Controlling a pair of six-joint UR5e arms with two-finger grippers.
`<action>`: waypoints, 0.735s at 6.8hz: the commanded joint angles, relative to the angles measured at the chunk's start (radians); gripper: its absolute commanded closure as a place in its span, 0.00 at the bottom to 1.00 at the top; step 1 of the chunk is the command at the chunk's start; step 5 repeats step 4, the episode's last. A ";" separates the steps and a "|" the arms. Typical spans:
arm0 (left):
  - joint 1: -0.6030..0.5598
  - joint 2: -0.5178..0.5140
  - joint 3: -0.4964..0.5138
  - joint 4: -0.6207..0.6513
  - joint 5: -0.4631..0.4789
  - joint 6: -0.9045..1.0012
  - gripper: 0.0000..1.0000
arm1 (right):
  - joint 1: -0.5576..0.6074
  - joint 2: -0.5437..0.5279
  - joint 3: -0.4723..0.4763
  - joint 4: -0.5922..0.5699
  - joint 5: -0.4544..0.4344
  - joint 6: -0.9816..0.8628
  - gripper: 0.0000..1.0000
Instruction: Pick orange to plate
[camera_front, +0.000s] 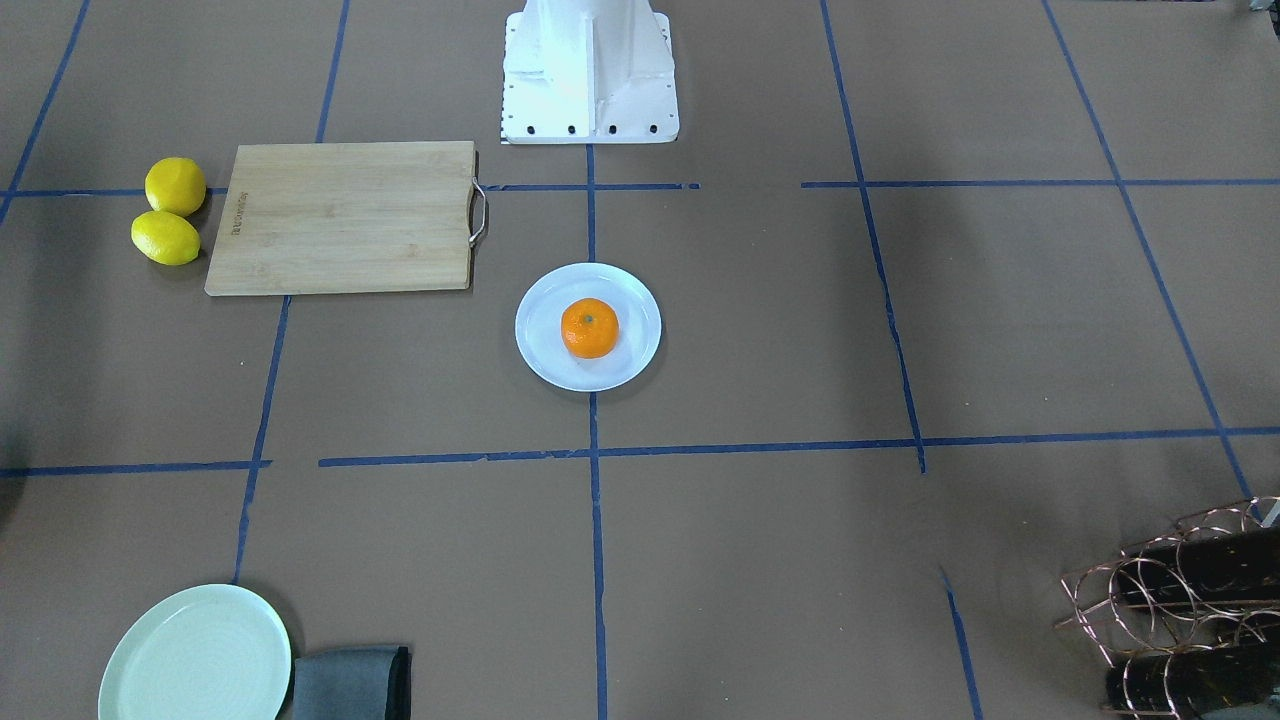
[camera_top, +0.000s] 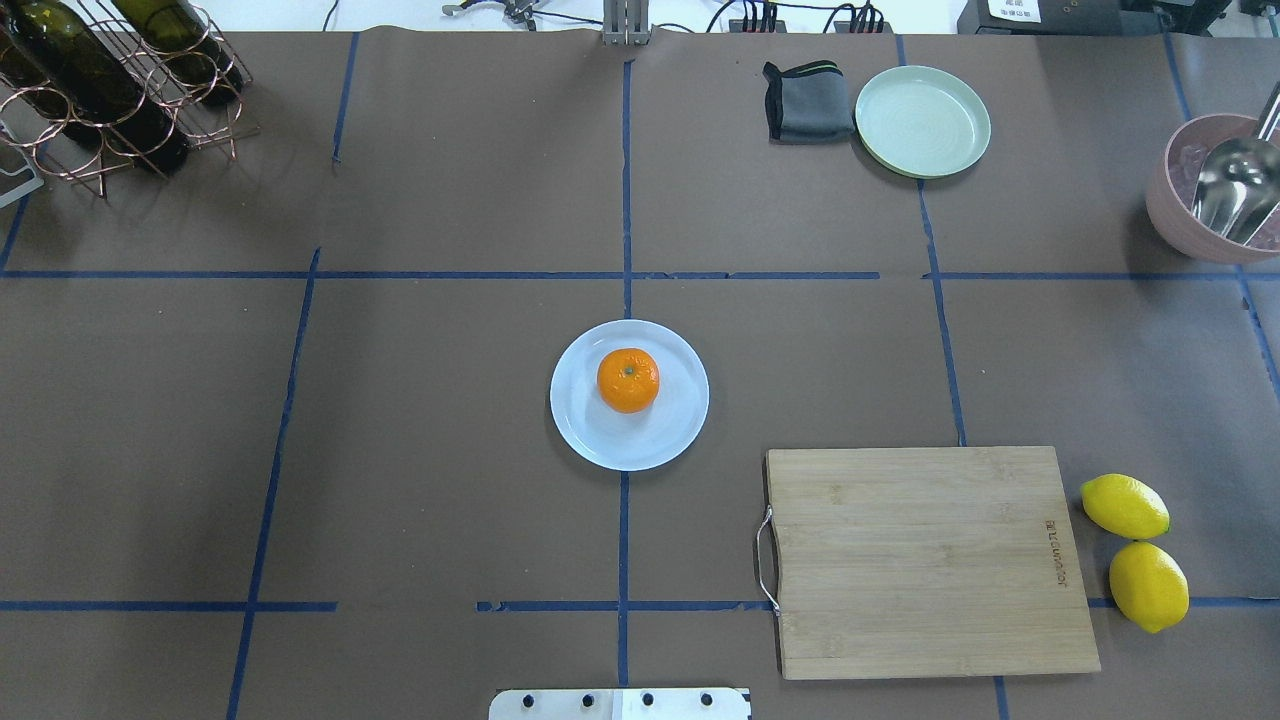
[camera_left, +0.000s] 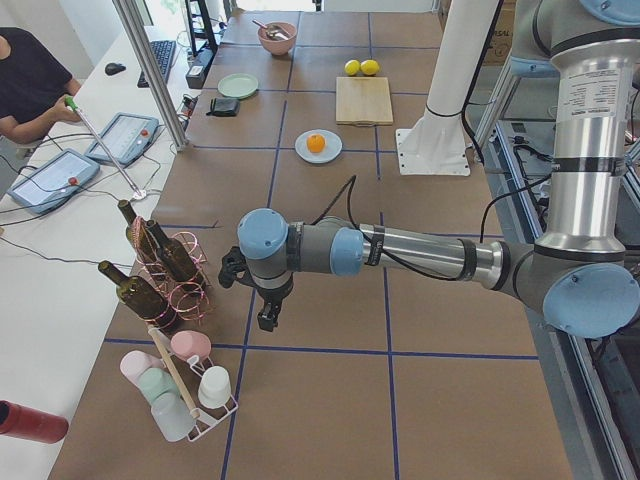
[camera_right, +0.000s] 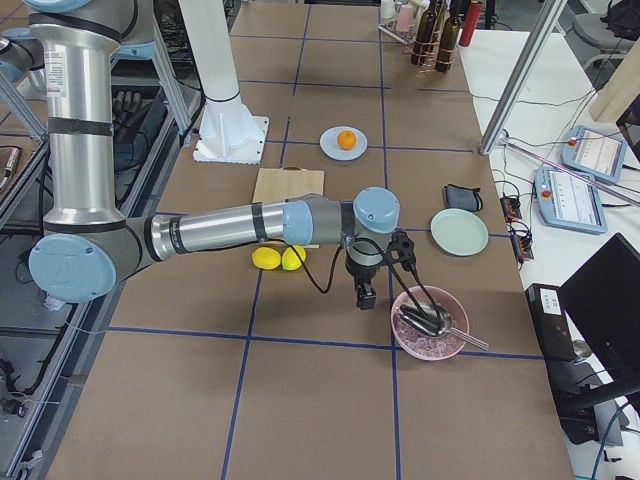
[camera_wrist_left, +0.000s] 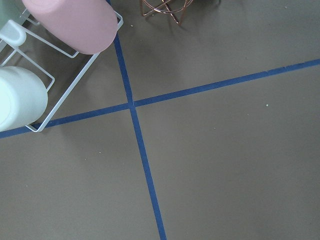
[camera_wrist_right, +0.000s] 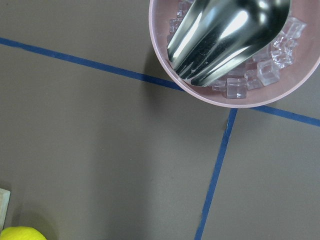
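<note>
The orange (camera_front: 589, 328) (camera_top: 628, 380) rests in the middle of the round white plate (camera_front: 538, 300) (camera_top: 582, 425) at the table's centre, stem dot facing up. Nothing holds it. In the exterior left view the orange (camera_left: 316, 143) is far from my left gripper (camera_left: 266, 319), which hangs over bare table near the bottle rack. My right gripper (camera_right: 367, 298) hangs beside the pink bowl, well away from the orange (camera_right: 346, 140). Both grippers are open. Neither wrist view shows any fingers.
A bamboo cutting board (camera_top: 925, 560) and two lemons (camera_top: 1124, 506) (camera_top: 1148, 586) lie at the right. A mint-green plate (camera_top: 922, 121) and grey cloth (camera_top: 806, 101) sit far right. A pink bowl (camera_top: 1200, 240) holds ice and a scoop. A bottle rack (camera_top: 110, 90) stands far left, a cup rack (camera_wrist_left: 55, 60) near it.
</note>
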 joint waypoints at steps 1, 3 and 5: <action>0.000 -0.001 0.003 -0.001 0.000 -0.001 0.00 | 0.000 -0.003 0.004 0.000 0.000 0.001 0.00; 0.000 0.002 -0.011 0.001 0.001 -0.001 0.00 | 0.000 -0.003 0.004 0.000 0.005 0.006 0.00; 0.000 -0.004 -0.011 -0.001 0.001 -0.001 0.00 | 0.000 -0.002 0.006 0.002 0.018 0.009 0.00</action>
